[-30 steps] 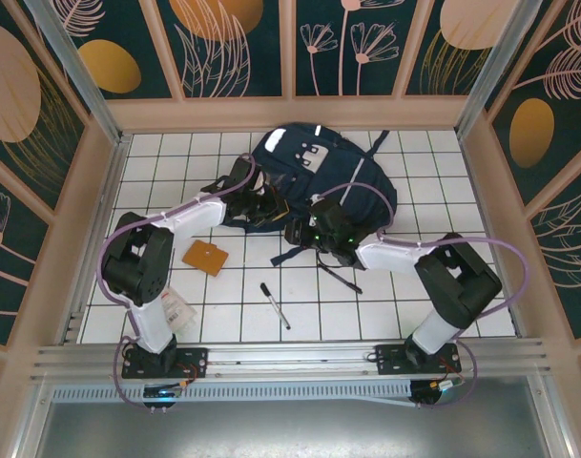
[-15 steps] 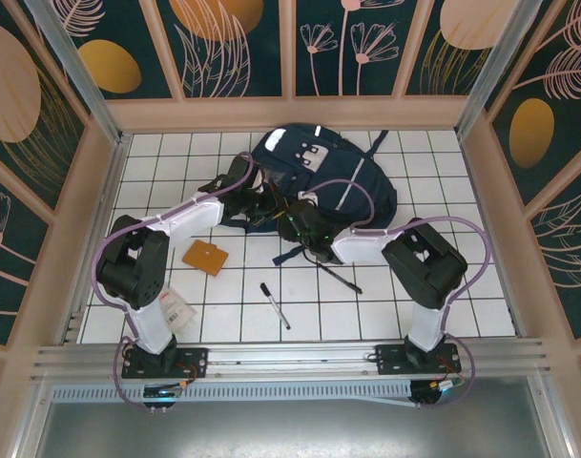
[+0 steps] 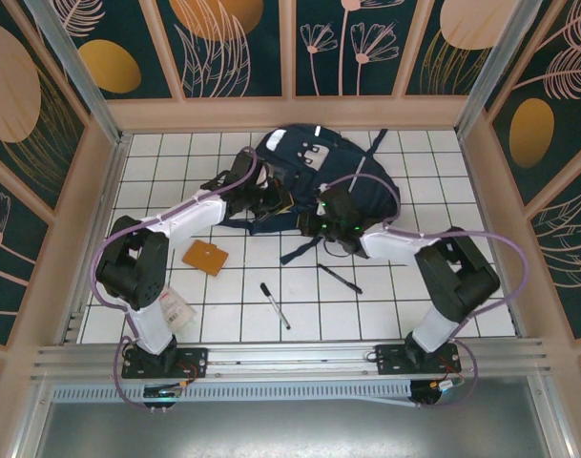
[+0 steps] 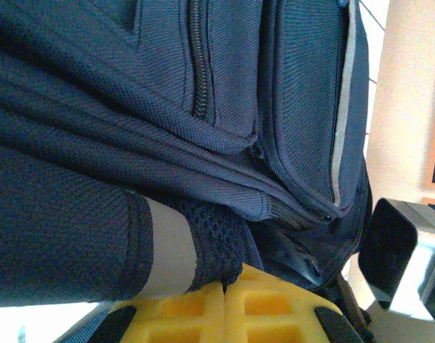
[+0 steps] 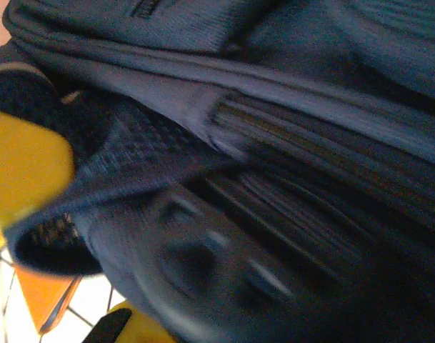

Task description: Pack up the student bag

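Large navy-blue fabric student bag [image 3: 321,172], upper centre of the overhead frame, flat on the white tiled table [image 3: 414,305]. Left gripper [image 3: 274,202] at the bag's lower-left edge, clamped tight on a fold of its dark mesh, plain between the yellow pads [image 4: 267,314] at the bottom of the left wrist view. Right gripper [image 3: 315,224] just right of it, against the bag's lower edge, jaws closed. Too blurred in the right wrist view to judge any catch of fabric.

Probably spreading the mouth open for packing. Best done by drawing the two edges apart slowly, lifting slightly rather than dragging, guarding against slip of the mesh. Worth re-gripping on the right in case of an empty pinch.

Counted:
- One bag.
- Two slim black pens [image 3: 275,305], lower centre, the other pen [image 3: 340,278] up and right of the first.
- One flat orange square wallet [image 3: 206,257], left of centre.
- One small white packet [image 3: 176,310], lower left.
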Available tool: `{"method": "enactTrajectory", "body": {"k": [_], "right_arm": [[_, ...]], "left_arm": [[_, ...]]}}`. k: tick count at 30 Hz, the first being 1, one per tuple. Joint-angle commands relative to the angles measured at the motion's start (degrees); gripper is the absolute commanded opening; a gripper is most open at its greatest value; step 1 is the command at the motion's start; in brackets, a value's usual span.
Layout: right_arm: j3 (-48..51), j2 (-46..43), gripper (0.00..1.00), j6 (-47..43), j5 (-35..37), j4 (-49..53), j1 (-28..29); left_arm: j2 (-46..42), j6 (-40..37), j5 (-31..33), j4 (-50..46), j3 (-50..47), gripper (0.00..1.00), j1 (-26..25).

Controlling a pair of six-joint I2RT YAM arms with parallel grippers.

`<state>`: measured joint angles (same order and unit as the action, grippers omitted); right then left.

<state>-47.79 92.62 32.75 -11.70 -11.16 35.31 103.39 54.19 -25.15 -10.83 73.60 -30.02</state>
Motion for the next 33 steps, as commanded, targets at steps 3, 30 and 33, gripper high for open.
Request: {"method": "enactTrajectory", "body": {"k": [3, 30, 33], "right_arm": [[4.4, -6.8, 0.00, -1.9, -12.0, 4.5, -6.0], [8.6, -12.8, 0.00, -10.6, -29.3, 21.7, -20.9], [7.8, -11.5, 0.00, -8.2, -29.1, 18.0, -17.3]], "left_arm": [[1.8, -3.3, 6.4, -2.7, 2.3, 0.00, 2.2], [12.8, -22.1, 16.1, -13.1, 14.5, 0.00, 14.6], [14.7, -24.3, 13.3, -12.6, 18.1, 0.02, 15.7]]}}
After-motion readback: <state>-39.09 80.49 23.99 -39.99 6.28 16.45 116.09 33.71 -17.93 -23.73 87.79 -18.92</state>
